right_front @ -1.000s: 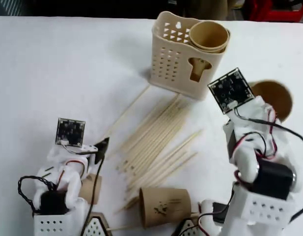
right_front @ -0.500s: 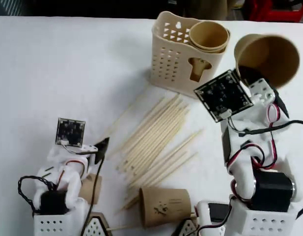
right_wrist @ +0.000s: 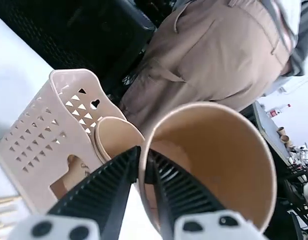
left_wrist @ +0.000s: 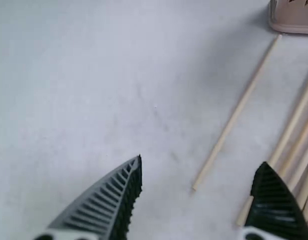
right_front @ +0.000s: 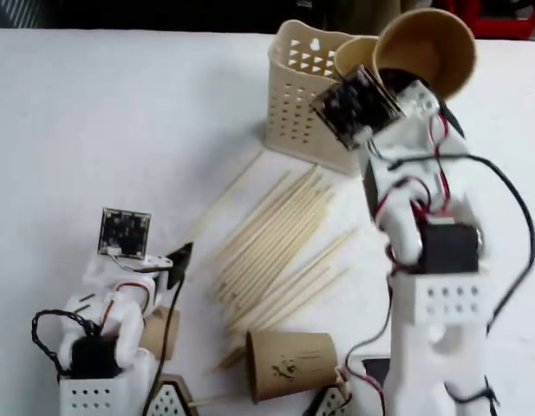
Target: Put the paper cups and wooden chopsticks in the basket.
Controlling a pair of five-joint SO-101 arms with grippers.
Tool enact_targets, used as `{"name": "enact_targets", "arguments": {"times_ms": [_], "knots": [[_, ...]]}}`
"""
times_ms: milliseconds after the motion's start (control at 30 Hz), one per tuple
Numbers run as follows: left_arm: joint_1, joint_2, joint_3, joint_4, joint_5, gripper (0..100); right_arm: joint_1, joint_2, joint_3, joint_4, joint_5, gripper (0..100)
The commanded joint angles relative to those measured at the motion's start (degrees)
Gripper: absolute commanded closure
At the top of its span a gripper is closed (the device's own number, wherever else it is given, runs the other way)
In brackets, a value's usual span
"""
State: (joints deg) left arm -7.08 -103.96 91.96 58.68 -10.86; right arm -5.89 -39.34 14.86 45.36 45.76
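Observation:
My right gripper [right_wrist: 144, 167] is shut on the rim of a brown paper cup [right_front: 427, 48] [right_wrist: 213, 155], held tilted in the air just right of the beige basket [right_front: 306, 95] [right_wrist: 49, 125]. Stacked paper cups [right_front: 358, 56] [right_wrist: 116, 140] sit inside that basket. Another paper cup [right_front: 289, 364] lies on its side near the front edge. Several wooden chopsticks [right_front: 276, 243] [left_wrist: 238, 112] lie spread in the middle of the table. My left gripper [right_front: 179, 260] [left_wrist: 198, 197] rests open low over the table, left of the chopsticks, holding nothing.
The white table [right_front: 102, 113] stretches wide at the left and back. The right arm's base [right_front: 436, 312] stands at the front right, the left arm's base [right_front: 98, 373] at the front left. A person in tan trousers [right_wrist: 213, 55] stands behind the table.
The right arm lifted the paper cup off the table at the right and swung it up and leftward to beside the basket. The left arm stayed still.

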Motion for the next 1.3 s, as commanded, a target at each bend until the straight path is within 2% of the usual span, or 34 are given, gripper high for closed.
{"name": "enact_targets", "arguments": {"times_ms": [0, 367, 1033, 1100, 1267], "knots": [[-0.40, -0.57, -0.44, -1.49, -0.70, 65, -0.57, 3.47, -5.01, -3.12, 0.00, 97.9], [-0.40, -0.57, -0.44, -1.58, -0.70, 65, -1.63, 17.54, -19.52, 1.10, -4.57, 97.9], [-0.40, -0.57, -0.44, -1.49, -0.70, 65, -3.21, 27.30, -20.13, 1.45, -6.68, 97.1], [-0.40, -0.57, -0.44, -1.49, -0.70, 65, -3.12, 26.86, -20.22, 1.45, -9.41, 92.2], [-0.40, -0.57, -0.44, -1.49, -0.70, 65, -2.95, 24.40, -20.40, 1.45, -15.82, 71.8]]}}
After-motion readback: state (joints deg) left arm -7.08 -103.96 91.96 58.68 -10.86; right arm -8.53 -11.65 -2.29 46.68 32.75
